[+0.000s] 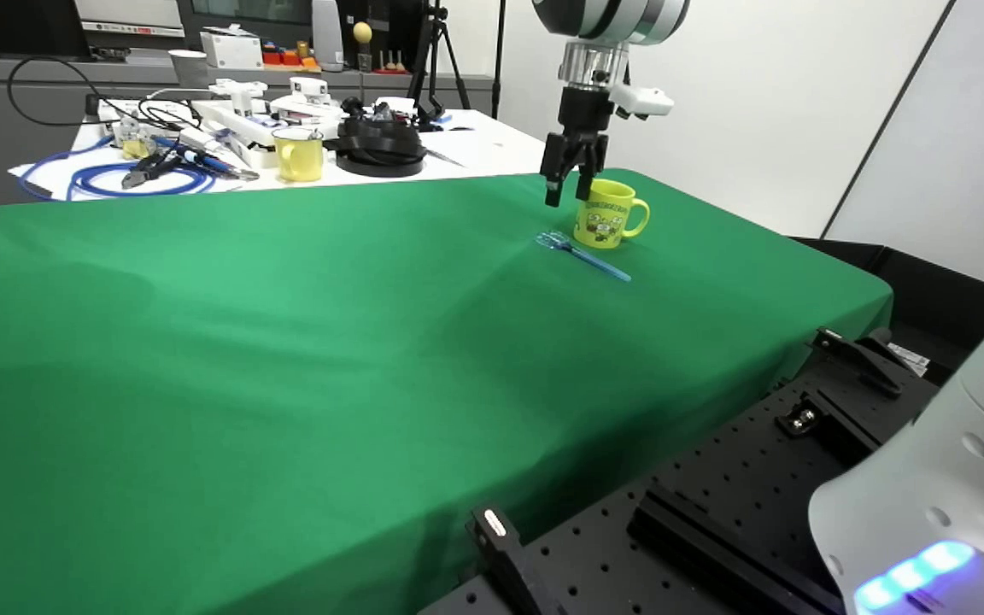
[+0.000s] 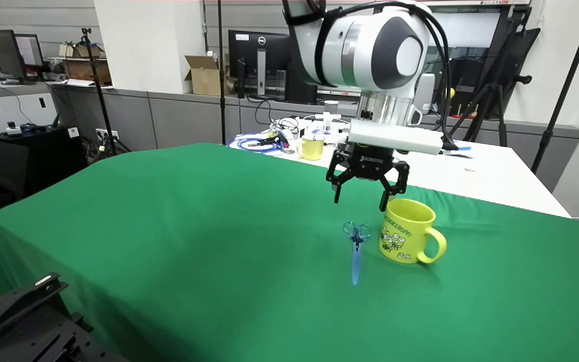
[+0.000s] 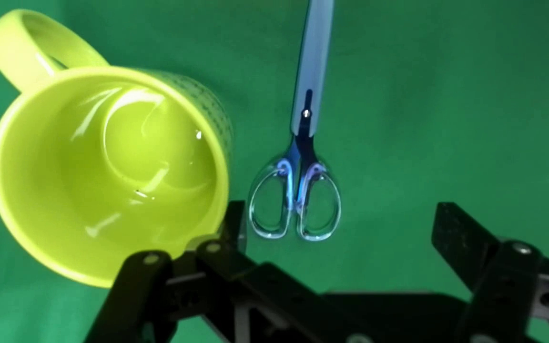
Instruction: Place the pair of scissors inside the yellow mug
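The pair of scissors (image 1: 596,260) lies shut on the green cloth, with clear blue-tinted handles and bluish blades. It also shows in an exterior view (image 2: 356,254) and in the wrist view (image 3: 313,62). The yellow mug (image 1: 601,215) stands upright close beside it, with its handle turned away from the scissors. The mug also shows in an exterior view (image 2: 404,229) and in the wrist view (image 3: 107,181), where its inside looks empty. My gripper (image 3: 341,212) is open and empty above the handle end, also seen in both exterior views (image 1: 568,199) (image 2: 360,205). One finger is at the mug's rim; I cannot tell whether they touch.
A white table behind the green cloth (image 1: 287,342) holds cables, tools and a paler yellow cup (image 1: 299,155). A black perforated plate (image 1: 680,512) with clamps runs along the cloth's near edge by the robot's white base (image 1: 945,478).
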You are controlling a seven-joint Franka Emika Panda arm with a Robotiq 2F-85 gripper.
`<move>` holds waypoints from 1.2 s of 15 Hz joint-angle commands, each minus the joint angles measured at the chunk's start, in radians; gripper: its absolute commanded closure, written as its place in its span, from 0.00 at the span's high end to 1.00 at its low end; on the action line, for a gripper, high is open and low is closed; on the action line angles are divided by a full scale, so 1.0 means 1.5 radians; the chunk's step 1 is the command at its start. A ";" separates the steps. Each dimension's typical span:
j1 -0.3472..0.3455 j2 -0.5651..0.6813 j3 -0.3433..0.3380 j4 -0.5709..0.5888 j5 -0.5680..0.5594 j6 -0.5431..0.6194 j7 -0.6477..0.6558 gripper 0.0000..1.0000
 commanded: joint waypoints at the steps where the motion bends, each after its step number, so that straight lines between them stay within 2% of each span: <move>1: -0.023 0.005 0.021 -0.022 0.000 0.028 0.009 1.00; 7: -0.030 0.005 0.022 -0.035 -0.003 0.025 0.013 1.00; 18: 0.003 -0.029 0.034 -0.060 -0.035 0.019 0.032 1.00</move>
